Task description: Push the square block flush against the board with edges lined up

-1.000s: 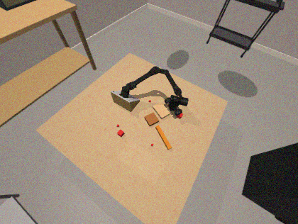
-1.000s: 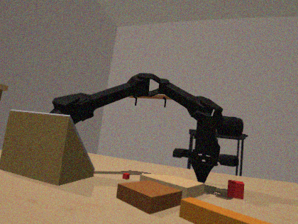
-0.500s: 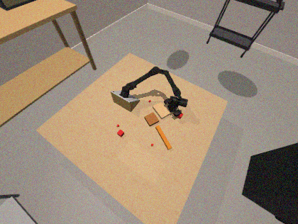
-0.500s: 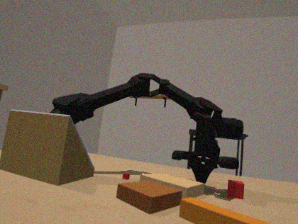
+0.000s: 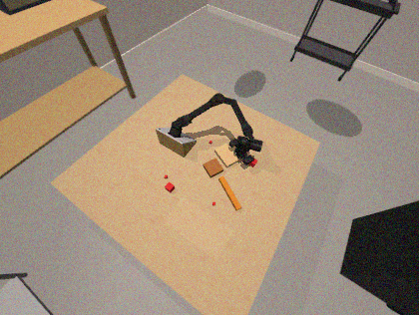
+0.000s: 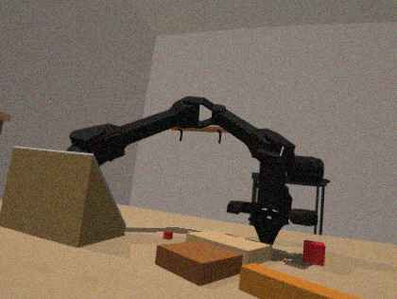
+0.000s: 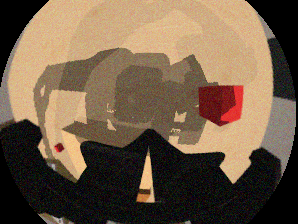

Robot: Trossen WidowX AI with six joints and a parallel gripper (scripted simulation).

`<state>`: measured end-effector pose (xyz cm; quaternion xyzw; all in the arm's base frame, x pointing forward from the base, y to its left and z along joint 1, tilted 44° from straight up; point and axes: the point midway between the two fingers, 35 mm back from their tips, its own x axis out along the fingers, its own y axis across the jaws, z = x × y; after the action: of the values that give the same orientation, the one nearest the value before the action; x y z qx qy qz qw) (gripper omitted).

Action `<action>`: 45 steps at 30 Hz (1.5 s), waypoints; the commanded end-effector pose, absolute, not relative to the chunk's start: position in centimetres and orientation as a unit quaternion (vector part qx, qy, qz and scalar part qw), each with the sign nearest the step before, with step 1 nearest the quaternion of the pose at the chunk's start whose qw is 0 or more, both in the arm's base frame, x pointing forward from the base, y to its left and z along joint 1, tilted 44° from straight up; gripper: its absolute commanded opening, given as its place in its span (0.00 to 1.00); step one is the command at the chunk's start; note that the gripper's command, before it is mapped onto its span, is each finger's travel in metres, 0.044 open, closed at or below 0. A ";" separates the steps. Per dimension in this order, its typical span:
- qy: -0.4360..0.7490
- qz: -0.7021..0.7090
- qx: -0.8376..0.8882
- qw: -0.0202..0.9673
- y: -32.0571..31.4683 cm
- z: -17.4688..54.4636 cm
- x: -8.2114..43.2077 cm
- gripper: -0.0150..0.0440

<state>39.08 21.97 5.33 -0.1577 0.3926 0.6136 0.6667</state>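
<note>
A brown square block [image 5: 213, 167] [image 6: 198, 261] lies flat on the table. A pale flat board [image 5: 225, 156] [image 6: 222, 240] lies just behind it, on the arm's side; in the top view a narrow gap shows between their facing sides. My gripper [image 5: 246, 162] [image 6: 267, 241] [image 7: 149, 131] is shut and empty, pointing down. Its tips are low by the far right end of the board, between the board and a red cube [image 5: 253, 162] [image 6: 314, 253] [image 7: 220, 105]. Whether the tips touch the board is hidden.
An orange bar [image 5: 229, 193] [image 6: 288, 283] lies in front of the block. Another red cube [image 5: 170, 187] and tiny red cubes [image 5: 166, 176] [image 5: 213, 203] lie farther out. One more tiny red cube [image 5: 210, 143] [image 6: 167, 235] is near the wedge-shaped base [image 5: 175, 143] [image 6: 44, 194].
</note>
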 end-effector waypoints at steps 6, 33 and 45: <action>0.396 0.614 -0.159 0.665 21.3 4.6 38.7 0.25; 0.395 0.614 -0.158 0.665 23.9 7.0 40.1 0.25; 0.392 0.613 -0.159 0.667 22.6 9.9 40.8 0.25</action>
<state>40.37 24.23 8.33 -0.1584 0.3925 0.6158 0.6646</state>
